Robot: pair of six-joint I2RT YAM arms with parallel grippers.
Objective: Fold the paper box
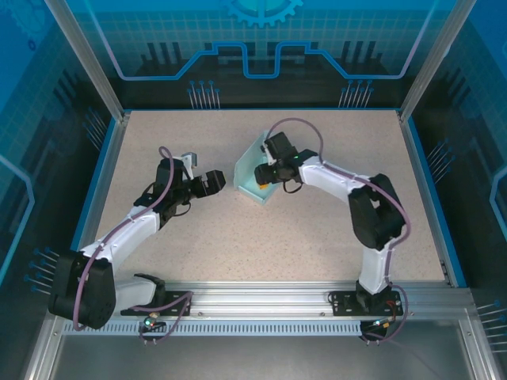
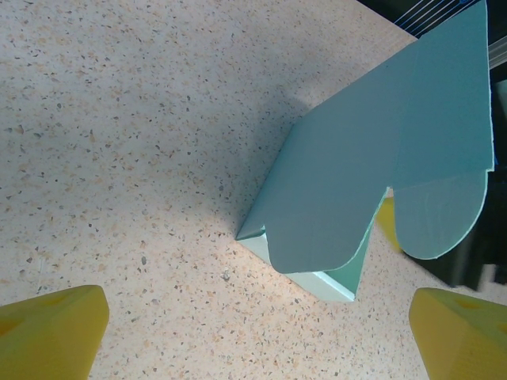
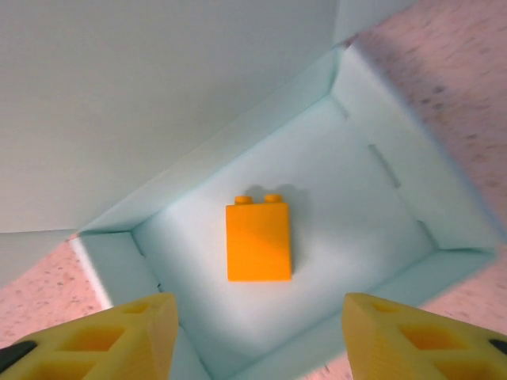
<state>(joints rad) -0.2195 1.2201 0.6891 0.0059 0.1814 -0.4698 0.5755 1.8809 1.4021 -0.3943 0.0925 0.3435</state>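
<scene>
left gripper (image 2: 257, 326) released | right gripper (image 3: 253, 317) released, empty above box (image 3: 341, 229) | next: fold lid (image 2: 372, 150) down, tucking rounded flaps (image 2: 440, 214) inside walls

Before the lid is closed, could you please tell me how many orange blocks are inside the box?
1. The orange block lies flat on the floor of the box, near its middle, clear of the walls. Hardly any of the floor is out of sight, so no other could hide there.
</scene>
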